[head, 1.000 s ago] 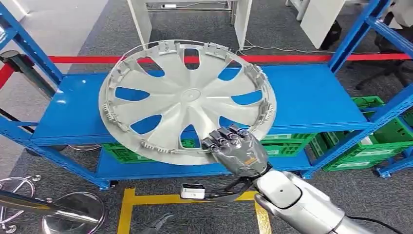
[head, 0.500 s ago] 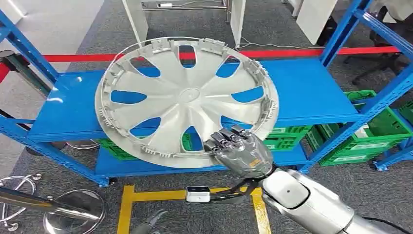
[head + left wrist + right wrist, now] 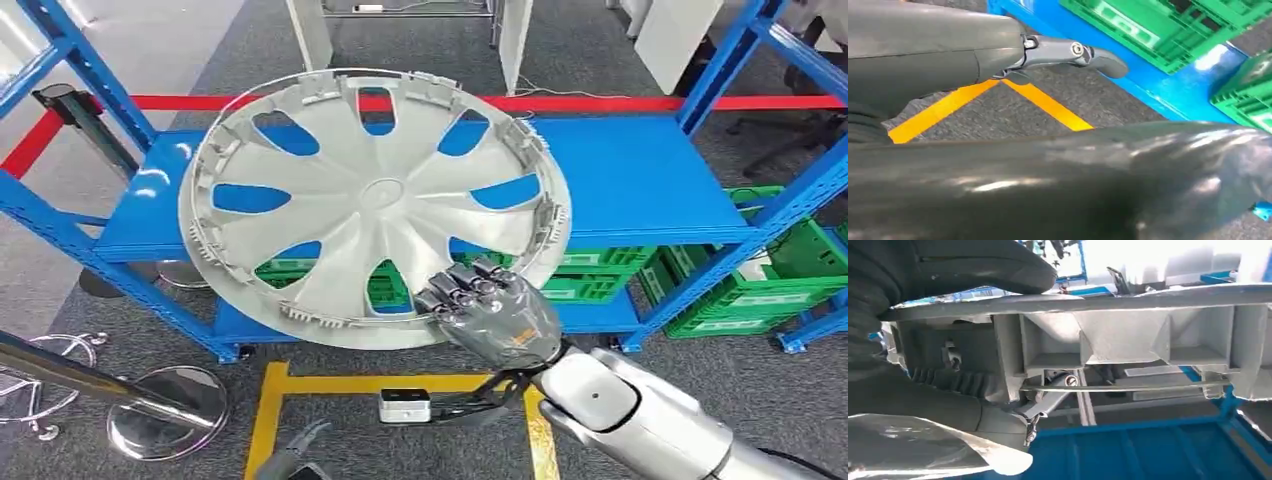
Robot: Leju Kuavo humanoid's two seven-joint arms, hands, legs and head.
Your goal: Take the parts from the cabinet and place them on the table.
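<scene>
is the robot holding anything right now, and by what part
Yes: the right hand grips the silver wheel cover by its lower rim, the edge nearest the robot. The left hand holds nothing.

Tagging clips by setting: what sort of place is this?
Probably a workshop or warehouse test area: blue steel shelving holding green plastic crates, red barrier tape, yellow floor marking, and the right hand gripping a silver wheel cover.

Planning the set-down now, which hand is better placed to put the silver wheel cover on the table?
Right. The right hand already grips the rim of the round silver plastic wheel cover, held over the blue metal shelf; the left hand hangs low, holding nothing.
</scene>
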